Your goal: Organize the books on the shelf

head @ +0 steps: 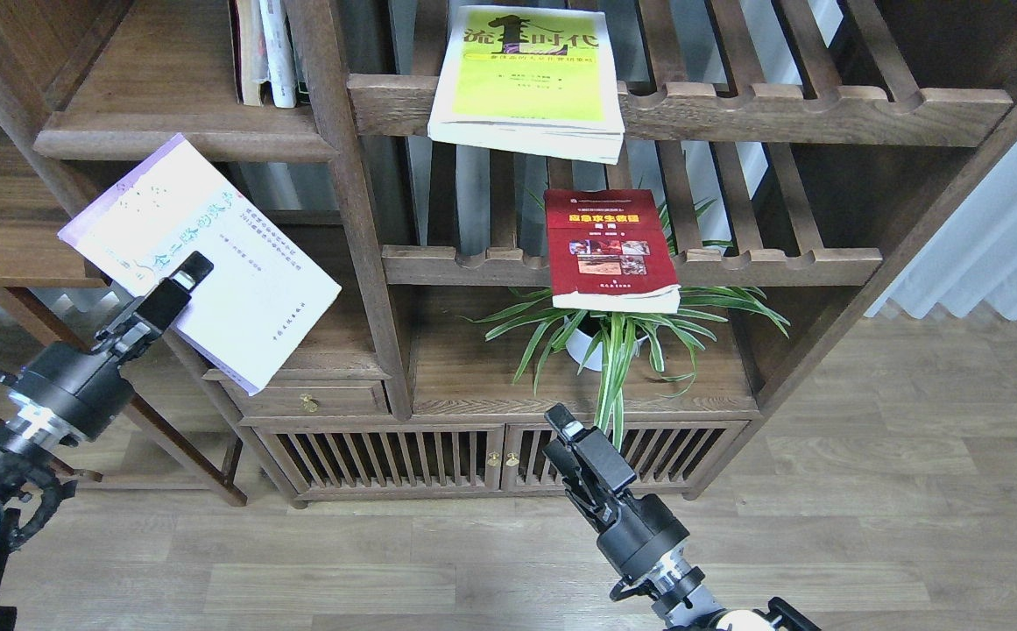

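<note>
Several books show here, and the big brown bookcase is the thing to find them by; the yellow-green book lies flat on the top slatted rack of the bookcase, and its front end sticks out past the bumpy rail; the dark red book lies flat on the slatted rack one step lower, and it hangs over the rail too; under the red book, on the low board of the bookcase, a green plant sits in a white pot.

The pale lavender-white book is in the air at the left front of the bookcase, tilted, with one corner low near the small drawer; the left pincer is clamped on its near edge, and one dark finger lies across the cover.

The solid shelf is in the top left part of the bookcase, just above the held book; a few thin books stand up at its right end, close to the post.

The right pincer is low in front of the bookcase doors, near the plant's long leaves, and it touches no book; its fingers are dark, and I cannot tell if they are apart or together.
</note>
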### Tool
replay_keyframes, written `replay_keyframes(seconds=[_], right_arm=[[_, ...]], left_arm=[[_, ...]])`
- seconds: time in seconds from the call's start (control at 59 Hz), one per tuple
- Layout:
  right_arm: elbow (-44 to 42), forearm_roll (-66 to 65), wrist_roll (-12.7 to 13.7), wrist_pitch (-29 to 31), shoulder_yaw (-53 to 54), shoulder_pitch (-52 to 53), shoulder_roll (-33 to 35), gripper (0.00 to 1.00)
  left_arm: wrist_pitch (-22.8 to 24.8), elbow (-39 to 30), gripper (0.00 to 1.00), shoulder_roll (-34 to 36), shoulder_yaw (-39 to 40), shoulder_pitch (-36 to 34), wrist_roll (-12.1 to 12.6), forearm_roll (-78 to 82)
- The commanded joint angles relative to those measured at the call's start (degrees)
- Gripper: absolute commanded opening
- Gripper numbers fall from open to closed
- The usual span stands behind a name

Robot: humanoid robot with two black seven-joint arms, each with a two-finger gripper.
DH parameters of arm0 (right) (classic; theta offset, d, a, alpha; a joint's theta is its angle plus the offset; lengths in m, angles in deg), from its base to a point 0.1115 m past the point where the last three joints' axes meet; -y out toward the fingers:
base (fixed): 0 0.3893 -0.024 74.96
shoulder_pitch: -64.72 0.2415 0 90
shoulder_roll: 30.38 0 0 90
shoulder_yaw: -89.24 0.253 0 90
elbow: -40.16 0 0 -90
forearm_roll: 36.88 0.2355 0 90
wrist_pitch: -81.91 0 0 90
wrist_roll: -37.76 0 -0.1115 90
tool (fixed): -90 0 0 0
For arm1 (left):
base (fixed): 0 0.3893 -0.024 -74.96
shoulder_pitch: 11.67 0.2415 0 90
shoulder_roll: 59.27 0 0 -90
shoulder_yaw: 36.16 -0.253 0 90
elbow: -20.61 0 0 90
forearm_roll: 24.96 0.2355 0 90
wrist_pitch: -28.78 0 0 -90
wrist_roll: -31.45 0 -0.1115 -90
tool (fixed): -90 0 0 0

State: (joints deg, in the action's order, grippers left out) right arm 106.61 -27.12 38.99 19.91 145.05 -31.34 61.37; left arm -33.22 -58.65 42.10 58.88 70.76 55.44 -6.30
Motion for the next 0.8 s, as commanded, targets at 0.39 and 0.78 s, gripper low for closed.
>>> replay_keyframes(seconds=[0.39, 0.78], right_arm=[[0.0, 0.0, 0.0, 0.0, 0.0, 0.1, -0.1, 0.98], [0.0, 0.0, 0.0, 0.0, 0.0, 0.1, -0.1, 0.98]], left_arm=[[0.0, 0.1, 0.00, 8.1, 3.0, -9.7, 0.9, 0.1], [0.0, 0.1, 0.00, 8.4, 2.9, -15.4, 1.8, 0.4]])
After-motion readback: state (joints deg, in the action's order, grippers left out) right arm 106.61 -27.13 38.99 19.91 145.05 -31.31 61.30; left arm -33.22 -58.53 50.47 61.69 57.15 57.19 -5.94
